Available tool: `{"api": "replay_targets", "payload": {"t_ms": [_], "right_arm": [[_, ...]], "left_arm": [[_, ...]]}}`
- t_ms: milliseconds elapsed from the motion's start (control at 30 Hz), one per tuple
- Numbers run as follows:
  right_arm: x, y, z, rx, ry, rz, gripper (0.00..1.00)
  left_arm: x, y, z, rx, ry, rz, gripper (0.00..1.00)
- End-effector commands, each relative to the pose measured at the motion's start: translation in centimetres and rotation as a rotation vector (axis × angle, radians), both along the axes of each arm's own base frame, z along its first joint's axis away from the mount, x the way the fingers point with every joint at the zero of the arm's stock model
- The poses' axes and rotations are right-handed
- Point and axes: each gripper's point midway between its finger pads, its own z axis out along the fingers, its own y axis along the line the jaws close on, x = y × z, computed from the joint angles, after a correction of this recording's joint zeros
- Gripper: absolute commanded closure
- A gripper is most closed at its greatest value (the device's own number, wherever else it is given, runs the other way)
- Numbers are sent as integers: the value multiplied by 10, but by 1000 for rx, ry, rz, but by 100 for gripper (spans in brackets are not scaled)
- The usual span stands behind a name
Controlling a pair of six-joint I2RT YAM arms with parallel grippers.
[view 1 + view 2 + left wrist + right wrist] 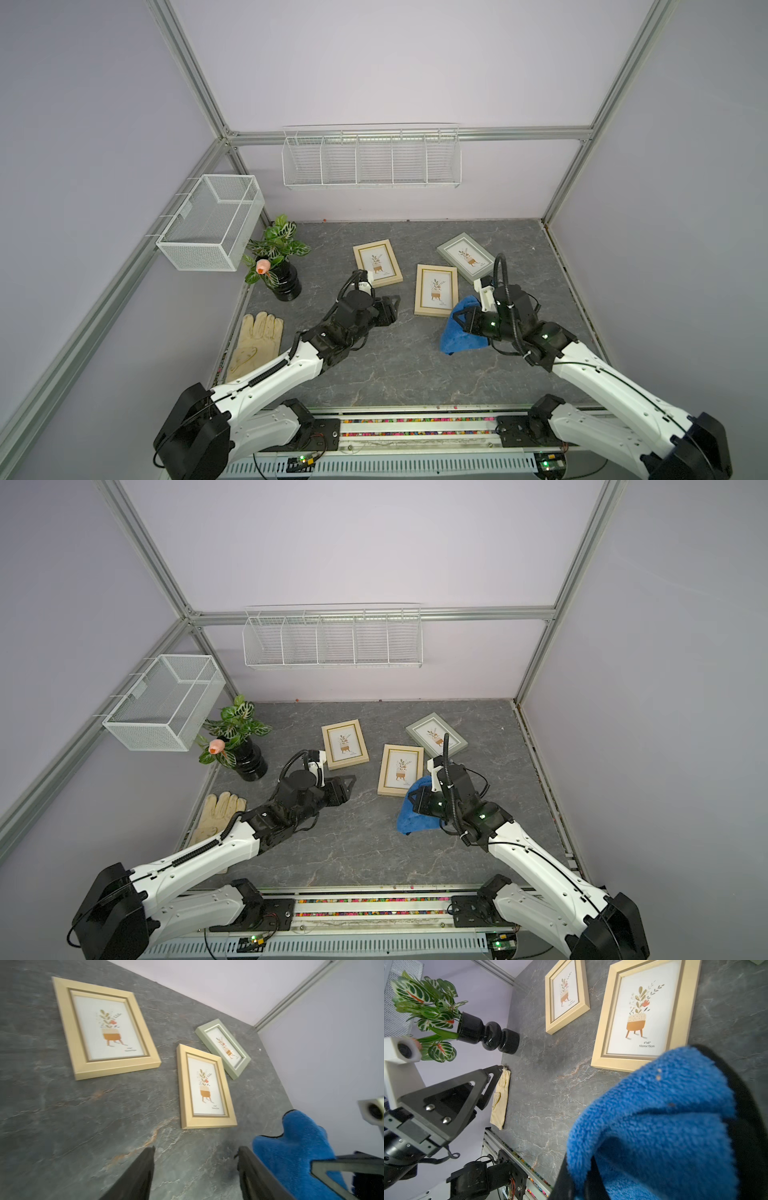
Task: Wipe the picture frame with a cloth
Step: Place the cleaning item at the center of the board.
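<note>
The right gripper [459,319] is clamped on a fold of the cloth [457,345]; in the right wrist view the blue pile is bunched between the black jaws. The cloth is held at the near right corner of the middle frame [436,291]. Its upper edge overlaps that corner in both top views, but contact cannot be confirmed. The lower part of the cloth is draped toward the table [395,370].

The left gripper [195,1149] is held with its jaws apart and nothing between them. It is positioned above bare table, near the near edge of the left frame [377,263] and the left edge of the middle frame.

A strip of bare table is left between the two grippers, and a wider bare area is available toward the near edge. The grey-green frame [465,257] is located beyond the right wrist, near the middle frame. The right forearm is close to the right table edge. The glove [255,340] is found at the left table edge, beside the left forearm, with the vase [286,282] farther back.

Both arms are extended forward from the near rail and angled inward, with the grippers pointed toward each other.
</note>
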Motion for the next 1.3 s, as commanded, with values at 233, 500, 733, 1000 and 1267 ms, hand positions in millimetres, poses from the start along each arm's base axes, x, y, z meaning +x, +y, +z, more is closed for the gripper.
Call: {"api": "replay_targets", "payload": {"t_ms": [233, 500, 733, 1000, 1267], "right_arm": [[13, 43, 28, -8, -43, 99, 93], [27, 136, 44, -17, -49, 258, 93], [33, 196, 25, -35, -1, 344, 93], [10, 172, -58, -130, 165, 292, 93], [-24, 113, -110, -205, 286, 176, 90]], "left_arm": [[8, 122, -21, 223, 129, 389, 27], [-5, 182, -22, 236, 158, 560, 18], [-25, 210, -19, 186, 108, 695, 14], [-24, 211, -19, 149, 69, 712, 11], [-16, 204, -31, 155, 98, 694, 10]]}}
